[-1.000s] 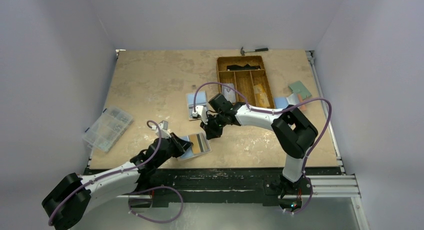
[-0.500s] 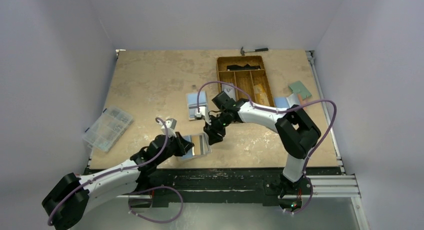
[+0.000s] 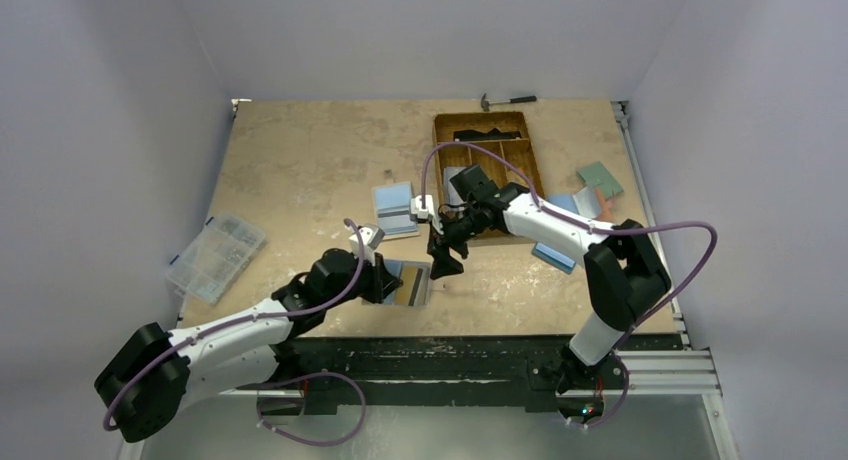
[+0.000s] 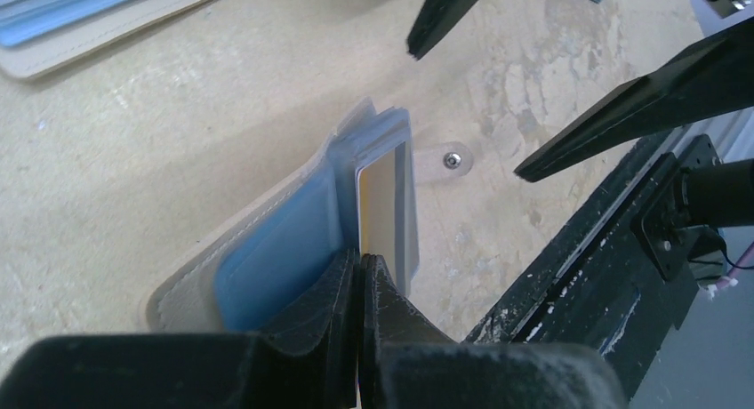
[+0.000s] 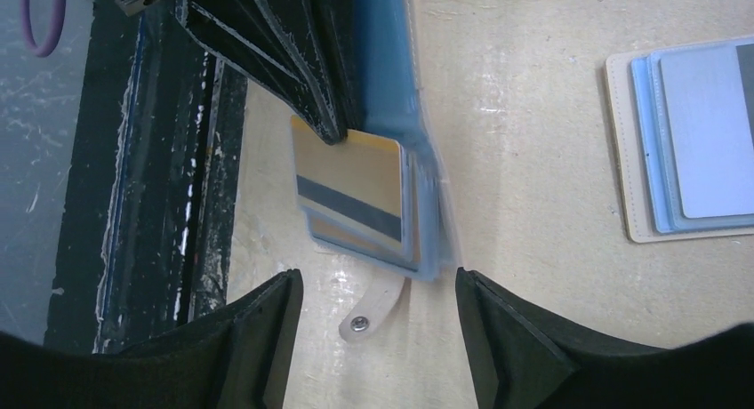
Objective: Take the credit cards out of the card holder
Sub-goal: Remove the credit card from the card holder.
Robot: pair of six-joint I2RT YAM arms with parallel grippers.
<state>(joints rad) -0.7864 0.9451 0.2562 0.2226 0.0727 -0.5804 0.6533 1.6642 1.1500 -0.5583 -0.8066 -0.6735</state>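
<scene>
The card holder [image 3: 408, 284] is a tan bifold with blue inner pockets [image 4: 276, 258], tipped up on its edge near the table's front. My left gripper [image 4: 360, 268] is shut on the edge of a gold credit card [image 5: 351, 191] with a dark stripe that sticks out of a pocket. The holder's snap strap [image 5: 373, 313] lies on the table below it. My right gripper [image 5: 378, 307] hangs open just beyond the holder's free end with nothing between its fingers [image 4: 445, 13]. In the top view it [image 3: 446, 261] sits right of the holder.
A second open tan holder with light blue and grey cards [image 3: 395, 209] lies behind. Further back stands a brown compartment tray [image 3: 489, 118], with a hammer [image 3: 506, 101] beyond it. A clear organiser box [image 3: 215, 256] is at left. Blue and green flat items [image 3: 585, 195] lie at right.
My right gripper has opened and drawn back to the right, off the holder. The left arm has carried the holder rightward and tipped it up on edge.
</scene>
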